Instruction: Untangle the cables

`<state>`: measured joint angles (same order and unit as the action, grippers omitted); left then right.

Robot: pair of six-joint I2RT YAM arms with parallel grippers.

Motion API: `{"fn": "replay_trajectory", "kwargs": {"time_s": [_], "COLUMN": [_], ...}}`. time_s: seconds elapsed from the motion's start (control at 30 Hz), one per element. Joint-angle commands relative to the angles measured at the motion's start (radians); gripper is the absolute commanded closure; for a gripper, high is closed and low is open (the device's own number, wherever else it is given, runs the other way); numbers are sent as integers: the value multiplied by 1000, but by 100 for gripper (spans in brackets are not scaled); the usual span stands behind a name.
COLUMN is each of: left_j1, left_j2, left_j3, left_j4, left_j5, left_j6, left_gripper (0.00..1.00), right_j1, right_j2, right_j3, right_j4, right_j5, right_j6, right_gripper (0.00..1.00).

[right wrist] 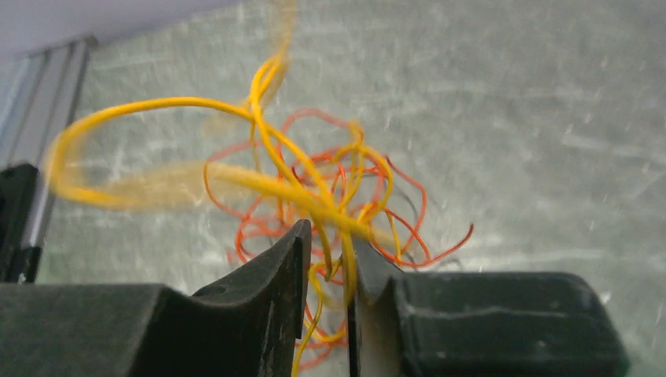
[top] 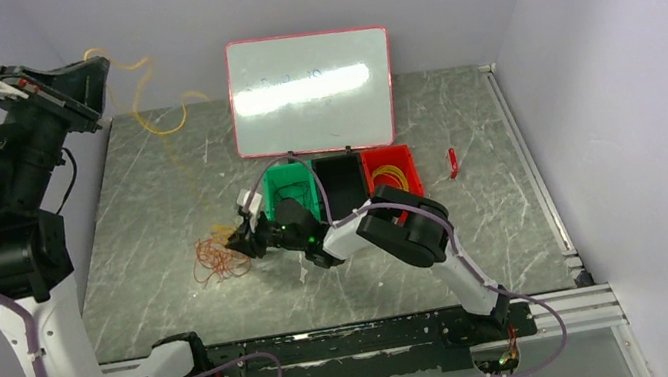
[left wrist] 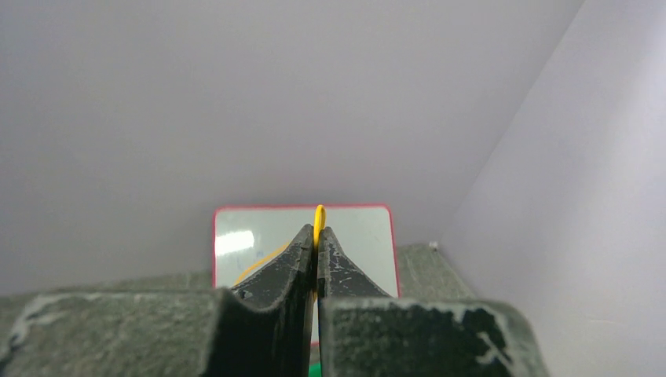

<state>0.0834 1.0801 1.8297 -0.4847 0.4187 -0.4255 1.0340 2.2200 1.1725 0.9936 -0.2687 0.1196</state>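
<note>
At the upper left of the overhead view my left hand was raised high above the bench, and the left wrist view showed its fingers pressed together on a yellow cable. That cable sagged in loose loops toward the bench and ran down to the tangle lying left of centre, so it was drawn out but, as I judged it, not yet free. My right hand sat low at the tangle's right edge. In its wrist view the fingers were nearly together with yellow strands passing between them, orange-red cables knotted just beyond; I could not tell whether they truly gripped. Further right stood a green bin, a black bin and a red bin holding a yellow coil. The cables in the green and red bins looked sorted; most of the work was left.
</note>
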Motion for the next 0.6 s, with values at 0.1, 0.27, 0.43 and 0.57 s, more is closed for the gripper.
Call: {"fn": "replay_trajectory", "kwargs": {"time_s": [0.1,0.27,0.43,0.57], "left_j1": [-4,-4,-4,-4], "left_j2": [1,23,64,88], "left_j3": [79,119,206,255], "left_j4": [120,115,99,100], "left_j5": [-15,-20,-40,-51], "left_j6": [-3,7,31,35], "left_gripper": [93,93,93,93], "right_j1": [11,17,35,51], "right_j2": [-6,-38,-60,-87], "right_j3": [-51,-45,-34,-53], "right_j4": [-65,-83,-117,-119], "right_j5": [21,31,46,59], "right_j6": [-7,-25,-61,-74], "right_gripper": [71,71,71,72]}}
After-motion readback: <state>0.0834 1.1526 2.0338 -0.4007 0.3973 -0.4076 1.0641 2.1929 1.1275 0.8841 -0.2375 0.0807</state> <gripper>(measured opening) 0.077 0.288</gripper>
